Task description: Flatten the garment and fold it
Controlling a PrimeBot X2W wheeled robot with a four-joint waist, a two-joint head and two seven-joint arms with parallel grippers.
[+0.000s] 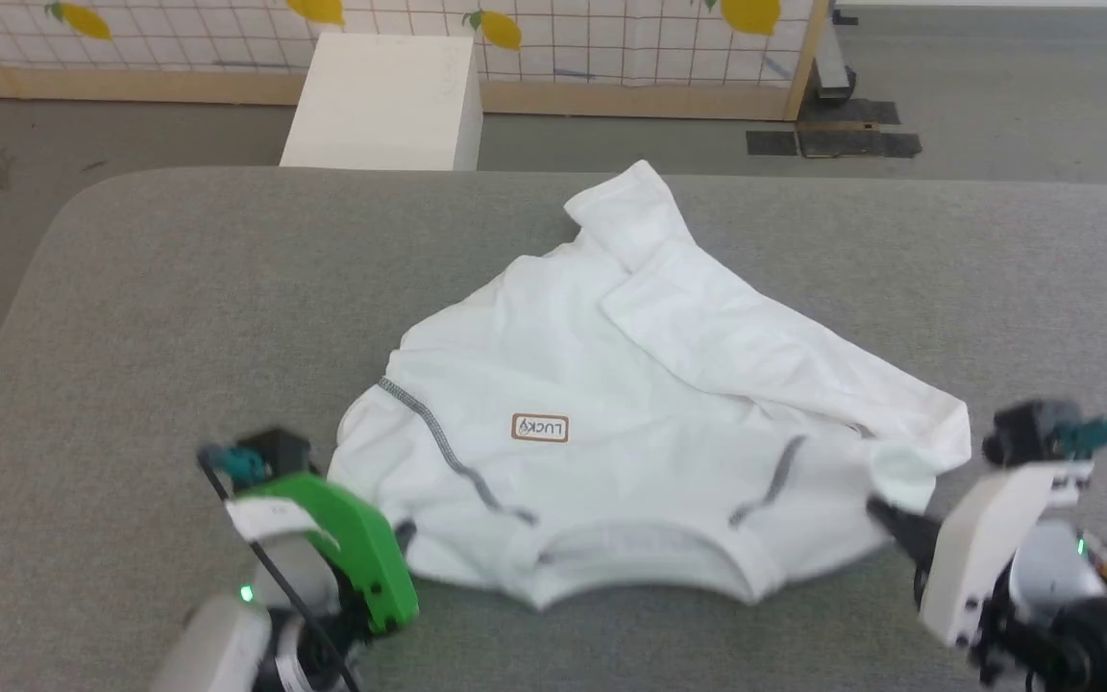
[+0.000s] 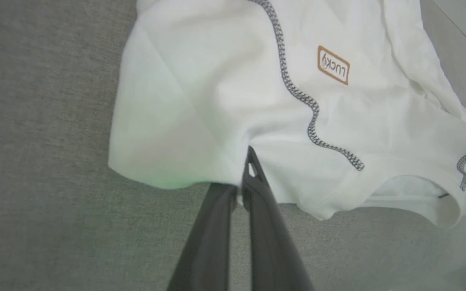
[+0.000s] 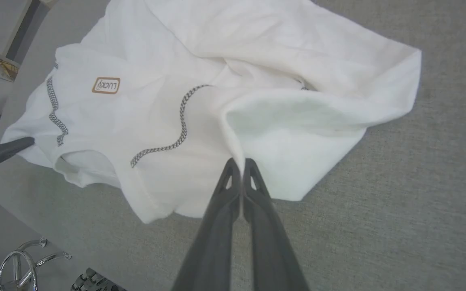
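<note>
The garment [image 1: 611, 404] is lying crumpled in the middle of the head view on the grey surface [image 1: 131, 317]. Its neck opening is facing the bottom edge of the frame, and a brown-bordered label [image 1: 540, 428] is sitting just left of centre. Part of the cloth is lying folded over itself toward the upper right, and grey zigzag seams are running down either side of the neckline. At the lower left, the left hand [image 1: 405, 534], under a green cover [image 1: 352, 538], is pinching the nearest sleeve edge; in the left wrist view its dark fingers [image 2: 261, 210] are pressing together on the white hem, one above the cloth and one below. At the lower right, the right hand [image 1: 885, 514] is gripping the opposite sleeve, its fingers [image 3: 257, 194] clamping a fold of fabric between their tips. At the top of the head view, a white box [image 1: 385, 96] is standing on the floor [image 1: 131, 125] before a gridded partition [image 1: 611, 38] printed with lemons [image 1: 501, 29].
</note>
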